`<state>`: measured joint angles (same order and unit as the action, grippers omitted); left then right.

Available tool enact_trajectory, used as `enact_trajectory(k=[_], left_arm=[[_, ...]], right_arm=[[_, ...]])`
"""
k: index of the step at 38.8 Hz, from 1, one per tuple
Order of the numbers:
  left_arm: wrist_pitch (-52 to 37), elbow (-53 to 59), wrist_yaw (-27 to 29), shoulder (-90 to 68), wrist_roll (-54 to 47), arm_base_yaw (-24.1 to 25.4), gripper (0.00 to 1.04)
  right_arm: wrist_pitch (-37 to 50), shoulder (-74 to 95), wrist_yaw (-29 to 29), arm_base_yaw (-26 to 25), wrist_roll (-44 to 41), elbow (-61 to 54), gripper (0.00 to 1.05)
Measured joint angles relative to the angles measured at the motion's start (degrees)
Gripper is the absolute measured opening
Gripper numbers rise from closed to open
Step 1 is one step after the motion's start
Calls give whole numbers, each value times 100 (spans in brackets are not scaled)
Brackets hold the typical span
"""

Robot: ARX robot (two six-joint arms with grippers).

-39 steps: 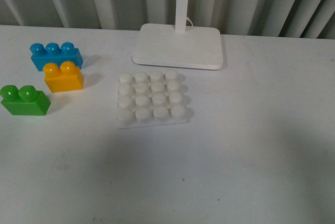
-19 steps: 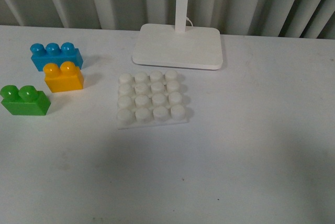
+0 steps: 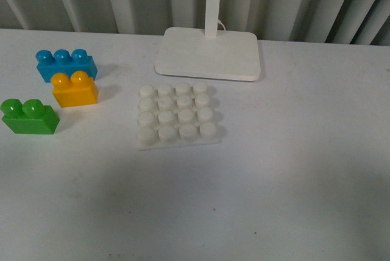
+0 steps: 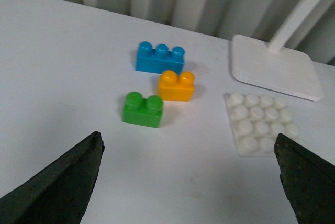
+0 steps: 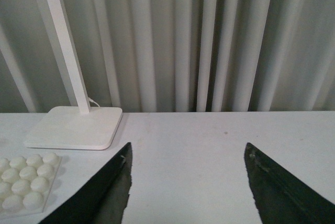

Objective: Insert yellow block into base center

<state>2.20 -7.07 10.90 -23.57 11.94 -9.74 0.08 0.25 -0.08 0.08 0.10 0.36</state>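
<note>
Lying on the white table (image 3: 292, 182), the yellow block (image 3: 74, 90) is seen at the left, studs up, just beside the near face of a blue three-stud brick (image 3: 66, 64); whether the two touch cannot be told. A green two-stud brick (image 3: 29, 116) is set nearer and further left, apart from both. The base (image 3: 177, 117) is placed to the right of the yellow block, with bare table between them, and all sixteen of its studs are uncovered. Just beyond its far edge a white slab with an upright post (image 3: 207, 53) is found. Neither arm is shown in the front view. The left gripper (image 4: 187, 136) is held spread wide and empty above the table. The right gripper (image 5: 187, 148) is likewise spread, with nothing between its fingers.
</note>
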Motion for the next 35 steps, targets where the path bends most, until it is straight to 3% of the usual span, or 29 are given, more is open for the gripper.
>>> enact_trajectory(k=[6, 7, 18, 28, 35], left_arm=[[-1963, -262, 157, -2391, -114, -553, 98], [-2155, -319, 157, -2677, -153, -597, 98], [-3585, -1156, 103, -5541, -717, -872, 98], [-3582, -2358, -39, -7176, -1191, -903, 98], [-3018, -3132, 11, -7753, -1561, -839, 98]], right_arm=[[0, 0, 2, 0, 0, 0, 96], [0, 0, 2, 0, 7, 0, 97], [0, 0, 2, 0, 2, 0, 95], [0, 0, 2, 0, 2, 0, 95], [0, 0, 2, 0, 2, 0, 95]])
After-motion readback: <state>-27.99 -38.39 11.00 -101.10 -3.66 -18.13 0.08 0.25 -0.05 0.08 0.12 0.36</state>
